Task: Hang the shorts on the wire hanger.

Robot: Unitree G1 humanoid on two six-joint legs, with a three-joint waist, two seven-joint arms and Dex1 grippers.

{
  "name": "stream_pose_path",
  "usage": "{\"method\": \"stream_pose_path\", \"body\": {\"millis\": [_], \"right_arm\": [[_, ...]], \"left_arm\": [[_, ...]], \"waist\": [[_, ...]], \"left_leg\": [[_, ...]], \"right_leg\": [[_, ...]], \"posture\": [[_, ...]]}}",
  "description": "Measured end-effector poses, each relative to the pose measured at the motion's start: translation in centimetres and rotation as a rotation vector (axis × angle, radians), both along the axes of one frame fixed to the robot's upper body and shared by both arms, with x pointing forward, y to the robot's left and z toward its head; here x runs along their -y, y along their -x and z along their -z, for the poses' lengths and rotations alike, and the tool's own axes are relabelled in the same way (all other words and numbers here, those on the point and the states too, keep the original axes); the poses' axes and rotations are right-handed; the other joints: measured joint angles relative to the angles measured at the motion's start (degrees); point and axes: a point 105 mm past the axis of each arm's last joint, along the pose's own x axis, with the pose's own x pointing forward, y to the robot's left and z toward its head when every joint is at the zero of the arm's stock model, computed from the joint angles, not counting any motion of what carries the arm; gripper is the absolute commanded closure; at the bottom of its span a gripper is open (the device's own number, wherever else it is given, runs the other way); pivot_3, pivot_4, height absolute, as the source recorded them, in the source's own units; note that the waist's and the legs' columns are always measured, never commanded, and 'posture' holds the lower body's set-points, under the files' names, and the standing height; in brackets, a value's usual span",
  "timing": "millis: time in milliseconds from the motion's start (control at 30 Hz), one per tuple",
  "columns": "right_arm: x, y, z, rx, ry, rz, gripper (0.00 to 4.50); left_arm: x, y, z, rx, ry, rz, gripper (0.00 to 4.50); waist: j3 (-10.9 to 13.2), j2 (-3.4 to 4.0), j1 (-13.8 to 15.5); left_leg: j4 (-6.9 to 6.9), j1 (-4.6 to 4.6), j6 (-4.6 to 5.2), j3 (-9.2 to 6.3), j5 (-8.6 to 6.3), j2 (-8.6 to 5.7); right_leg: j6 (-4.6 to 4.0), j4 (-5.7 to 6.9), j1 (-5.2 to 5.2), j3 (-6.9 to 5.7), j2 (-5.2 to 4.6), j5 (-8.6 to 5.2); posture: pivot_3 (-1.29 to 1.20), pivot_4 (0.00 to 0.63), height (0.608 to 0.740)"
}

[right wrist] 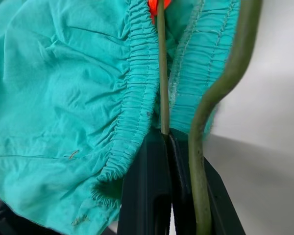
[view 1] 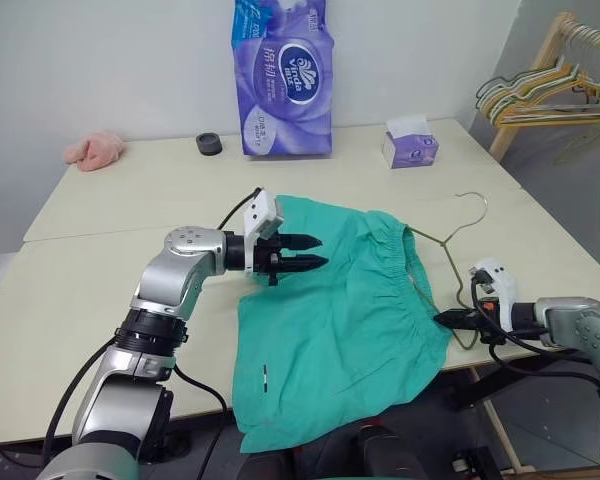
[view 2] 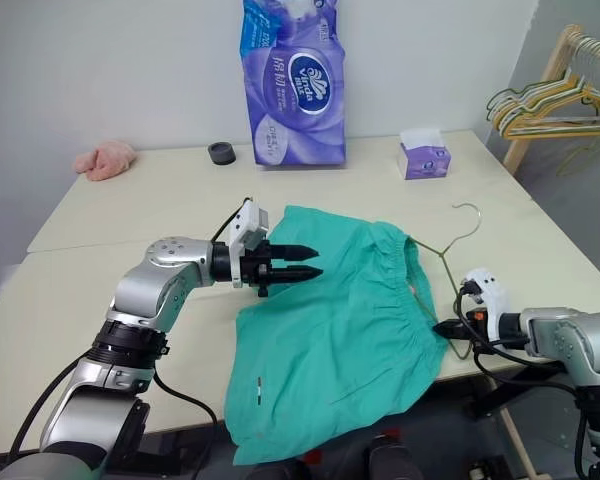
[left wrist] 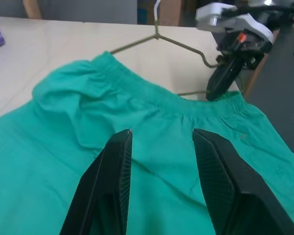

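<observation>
Teal-green shorts [view 1: 345, 310] lie spread on a pale table [view 1: 100, 270], one leg hanging over the near edge. A thin wire hanger [view 1: 450, 240] lies at their gathered waistband, its hook pointing away from the robot. The left gripper [view 1: 302, 252] hovers over the shorts, its two black fingers parted and holding nothing. The right gripper [view 1: 448, 319] sits at the waistband's near corner, fingers pressed together on the hanger's wire; it may pinch fabric too.
</observation>
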Motion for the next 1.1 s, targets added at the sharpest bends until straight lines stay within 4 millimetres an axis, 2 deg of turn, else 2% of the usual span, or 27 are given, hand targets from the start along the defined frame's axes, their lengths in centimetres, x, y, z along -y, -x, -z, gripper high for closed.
{"method": "stream_pose_path", "body": {"millis": [133,200,300,433,600,800,967,1100], "right_arm": [[-0.5,-0.8,-0.6,0.122,0.077,-0.044,4.5],[-0.6,-1.2,-1.1,0.18,0.112,-0.058,4.5],[-1.3,-1.4,-1.9,0.254,0.154,-0.102,4.5],[-2.3,-1.1,-2.8,0.328,0.204,-0.176,4.5],[-3.2,-0.1,-3.3,0.406,0.308,-0.315,4.5],[-4.8,1.1,-2.9,0.441,0.345,-0.442,4.5],[-5.4,1.6,-3.0,0.478,0.383,-0.517,4.5],[-5.7,1.7,-3.3,0.499,0.395,-0.548,4.5]], "left_arm": [[-0.4,-1.4,-0.9,0.014,0.035,-0.07,2.45],[-0.8,-2.3,-1.6,0.016,0.06,-0.114,2.09],[-1.4,-3.3,-3.0,0.045,0.083,-0.148,1.28],[-1.5,-3.7,-4.7,0.143,0.063,-0.118,0.06],[-1.8,-2.6,-4.6,0.228,-0.11,0.045,0.03],[-1.4,-1.8,-4.3,0.313,-0.254,0.191,0.03],[-0.5,-0.9,-2.9,0.285,-0.302,0.292,0.03],[-0.5,-0.2,-0.8,0.23,-0.341,0.346,0.03]], "waist": [[0.0,0.0,0.0],[0.0,0.0,0.0],[0.0,0.0,0.0],[0.0,0.0,0.0],[0.0,0.0,-0.1],[0.0,0.0,-0.1],[0.0,0.0,-0.2],[0.0,-0.01,-0.5]], "left_leg": [[0.01,-0.11,0.0,0.02,0.0,0.0],[0.05,-0.3,-0.01,0.03,0.01,0.0],[0.05,-0.38,-0.01,0.01,0.01,0.0],[0.04,-0.4,-0.01,0.0,0.01,0.0],[0.03,-0.41,-0.02,0.0,0.01,-0.02],[0.05,-0.41,-0.01,0.02,0.01,-0.03],[0.06,-0.42,-0.01,0.01,0.01,-0.03],[0.06,-0.43,-0.01,-0.02,0.01,-0.02]], "right_leg": [[-0.02,0.07,-0.17,0.02,-0.01,0.05],[-0.02,0.16,-0.36,0.02,-0.02,0.06],[-0.03,0.17,-0.43,0.0,-0.01,0.07],[-0.04,0.16,-0.45,-0.02,-0.02,0.08],[-0.04,0.14,-0.46,-0.04,-0.02,0.07],[-0.04,0.13,-0.45,-0.04,-0.02,0.07],[-0.04,0.13,-0.46,-0.04,-0.01,0.07],[-0.05,0.15,-0.46,-0.05,0.0,0.06]], "posture": [[-0.17,0.069,0.74],[-0.17,0.07,0.74],[-0.17,0.071,0.74],[-0.18,0.07,0.74],[-0.19,0.07,0.74],[-0.19,0.069,0.74],[-0.2,0.07,0.74],[-0.2,0.07,0.74]]}}
